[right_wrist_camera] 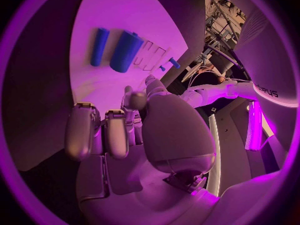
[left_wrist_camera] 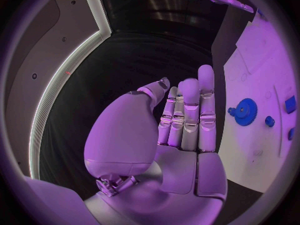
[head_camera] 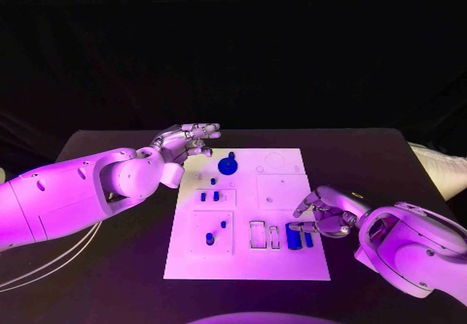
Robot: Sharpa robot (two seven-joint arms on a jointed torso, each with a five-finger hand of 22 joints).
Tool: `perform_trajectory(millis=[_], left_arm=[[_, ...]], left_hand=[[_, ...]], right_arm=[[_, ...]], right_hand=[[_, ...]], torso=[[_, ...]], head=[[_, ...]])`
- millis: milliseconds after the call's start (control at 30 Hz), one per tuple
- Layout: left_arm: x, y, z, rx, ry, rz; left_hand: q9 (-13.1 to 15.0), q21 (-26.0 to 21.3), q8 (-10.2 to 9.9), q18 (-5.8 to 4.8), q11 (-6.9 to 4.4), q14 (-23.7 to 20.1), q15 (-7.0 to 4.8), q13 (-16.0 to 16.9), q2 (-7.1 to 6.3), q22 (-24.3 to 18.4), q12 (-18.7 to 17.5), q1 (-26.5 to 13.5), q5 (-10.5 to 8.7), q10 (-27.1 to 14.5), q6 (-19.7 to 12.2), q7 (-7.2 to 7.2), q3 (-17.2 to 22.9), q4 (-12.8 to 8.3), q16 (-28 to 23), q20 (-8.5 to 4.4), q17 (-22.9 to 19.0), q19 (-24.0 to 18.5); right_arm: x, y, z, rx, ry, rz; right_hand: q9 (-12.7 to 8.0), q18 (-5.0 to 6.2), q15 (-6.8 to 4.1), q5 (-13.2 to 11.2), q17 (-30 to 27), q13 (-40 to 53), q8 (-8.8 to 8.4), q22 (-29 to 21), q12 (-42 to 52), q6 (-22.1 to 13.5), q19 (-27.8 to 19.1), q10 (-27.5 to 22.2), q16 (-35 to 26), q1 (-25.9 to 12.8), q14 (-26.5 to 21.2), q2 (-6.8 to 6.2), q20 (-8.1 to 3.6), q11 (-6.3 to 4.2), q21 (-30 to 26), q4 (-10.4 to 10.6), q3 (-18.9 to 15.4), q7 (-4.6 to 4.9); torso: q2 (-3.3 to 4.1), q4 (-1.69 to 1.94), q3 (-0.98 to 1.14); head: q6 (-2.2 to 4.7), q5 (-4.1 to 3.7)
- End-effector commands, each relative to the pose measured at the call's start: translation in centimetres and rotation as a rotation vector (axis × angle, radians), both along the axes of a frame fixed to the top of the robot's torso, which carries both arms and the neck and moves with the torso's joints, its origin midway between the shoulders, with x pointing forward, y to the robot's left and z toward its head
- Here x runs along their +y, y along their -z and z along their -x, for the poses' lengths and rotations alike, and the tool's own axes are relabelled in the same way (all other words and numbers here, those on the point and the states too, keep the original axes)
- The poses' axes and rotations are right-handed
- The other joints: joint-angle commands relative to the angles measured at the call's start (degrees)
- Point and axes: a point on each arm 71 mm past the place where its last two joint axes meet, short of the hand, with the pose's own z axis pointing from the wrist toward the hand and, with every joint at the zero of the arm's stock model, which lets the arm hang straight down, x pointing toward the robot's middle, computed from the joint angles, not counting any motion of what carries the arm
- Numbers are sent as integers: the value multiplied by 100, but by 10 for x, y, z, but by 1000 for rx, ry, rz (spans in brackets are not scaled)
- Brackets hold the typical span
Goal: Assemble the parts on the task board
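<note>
The white task board (head_camera: pixel 243 260) lies in the middle of the black table. A blue gear (head_camera: pixel 228 164) sits near its far edge, also in the left wrist view (left_wrist_camera: pixel 245 111). Small blue pegs (head_camera: pixel 209 237) stand on the board's left half. A thick blue cylinder (head_camera: pixel 294 236) and a thinner blue bar (head_camera: pixel 308 238) lie side by side near the right edge, as the right wrist view shows (right_wrist_camera: pixel 126 51). My right hand (head_camera: pixel 326 216) hovers just beside them with bent fingers, holding nothing. My left hand (head_camera: pixel 185 142) is at the board's far left corner, fingers straight and empty (left_wrist_camera: pixel 187 120).
Two empty rectangular slots (head_camera: pixel 264 235) lie to the left of the blue cylinder. A pale object (head_camera: pixel 440 165) sits at the table's right edge. Bare black table (head_camera: pixel 370 162) surrounds the board.
</note>
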Motion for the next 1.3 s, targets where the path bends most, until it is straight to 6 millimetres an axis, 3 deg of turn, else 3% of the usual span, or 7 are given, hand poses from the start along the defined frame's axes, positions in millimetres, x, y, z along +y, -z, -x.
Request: perform_trajectory(millis=[33, 133, 333, 467, 767, 1300], left_arm=[[-2, -1, 1, -11, 15, 4], [-2, -1, 1, -11, 16, 3], [-2, -1, 1, -11, 16, 4], [-1, -1, 1, -10, 15, 2], [0, -1, 1, -9, 15, 2], [0, -1, 2, -7, 16, 1]], left_hand=[[2, -26, 27, 67, 7, -44, 5, 1, 67, -5, 15, -5, 24, -31, -35, 14, -17, -26, 15, 18, -5, 18], [2, -26, 27, 67, 7, -44, 5, 1, 67, -5, 15, -5, 24, -31, -35, 14, -17, -26, 15, 18, -5, 18], [2, -26, 27, 67, 7, -44, 5, 1, 67, -5, 15, -5, 24, -31, -35, 14, -17, -26, 15, 18, -5, 18], [2, -26, 27, 67, 7, -44, 5, 1, 67, -5, 15, -5, 24, -31, -35, 14, -17, -26, 15, 18, -5, 18], [3, -29, 31, 67, 6, -47, 5, 2, 68, -9, 24, -6, 23, -32, -33, 14, -25, -29, 17, 18, -13, 19], [3, -29, 31, 67, 6, -47, 5, 2, 68, -9, 24, -6, 23, -32, -33, 14, -25, -29, 17, 18, -13, 19]], right_arm=[[-9, 7, 4, 77, 132, 27], [-11, 10, 7, 81, 149, 48], [-8, 14, 10, 86, 145, 73], [-6, 16, 10, 86, 135, 87], [5, 24, 10, 94, 97, 110], [21, 47, 9, 143, 54, 142]], right_hand=[[47, -65, 25, 20, 595, 990, 112, 145, 846, -70, 70, -34, 126, -28, 452, 101, -20, 26, 99, 26, -201, 37], [105, -88, 25, 55, 753, 1538, 222, 261, 1321, -88, 100, 54, 221, -83, 476, 170, -11, 33, 176, 46, -355, 14], [198, -118, 33, 113, 980, 1998, 355, 432, 1706, -144, 146, 142, 352, -122, 513, 279, -12, 39, 290, 56, -523, 2], [219, -123, 35, 105, 1017, 2050, 381, 462, 1744, -158, 153, 148, 374, -119, 518, 294, -9, 40, 310, 58, -556, 3], [244, -126, 37, 77, 1039, 2100, 411, 480, 1778, -174, 155, 153, 387, -111, 521, 304, -6, 41, 322, 55, -594, 4], [305, -130, 39, 40, 1059, 2183, 490, 508, 1827, -179, 152, 157, 398, 2, 522, 347, -1, 39, 341, 28, -638, -2]], torso=[[-19, -82, 4], [-23, -95, 3], [-16, -70, 7], [-16, -56, 8], [-15, -72, 3], [-13, -61, 1]], head=[[-9, -24], [-19, -19], [-62, -9], [-74, 7], [-103, 43], [-125, 88]])
